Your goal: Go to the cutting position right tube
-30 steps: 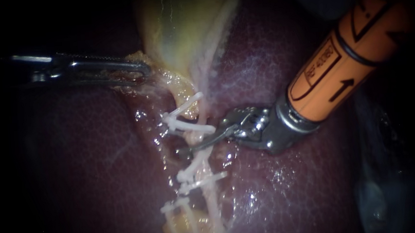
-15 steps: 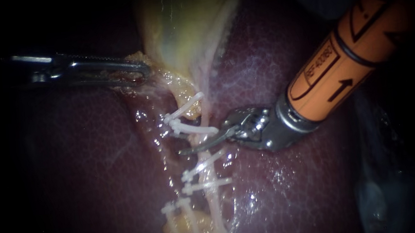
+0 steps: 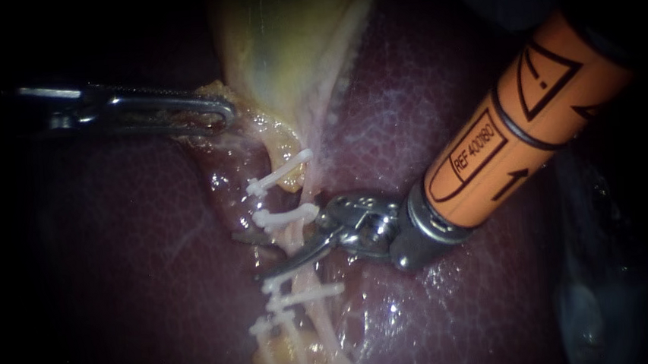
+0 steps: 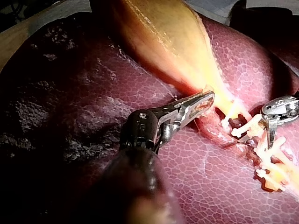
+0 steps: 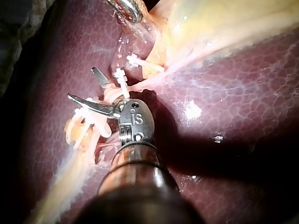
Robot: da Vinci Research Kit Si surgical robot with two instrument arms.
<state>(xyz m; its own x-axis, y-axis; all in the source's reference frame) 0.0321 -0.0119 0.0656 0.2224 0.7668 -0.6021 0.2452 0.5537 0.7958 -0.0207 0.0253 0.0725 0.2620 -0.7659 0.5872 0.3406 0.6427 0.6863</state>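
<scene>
The right instrument (image 3: 249, 256), on its orange shaft, reaches in over the liver (image 3: 425, 106) with its 2 thin blades parted in a narrow V. The right wrist view shows a clear gap between them. A pale tube (image 3: 297, 236) passes through that gap, between a white clip (image 3: 284, 217) above the blades and other clips (image 3: 305, 292) below; which of the 2 tubes this is cannot be told for sure. The left instrument (image 3: 216, 115) lies well apart, its jaws clamped on the lower edge of the yellow gallbladder (image 3: 284, 48).
</scene>
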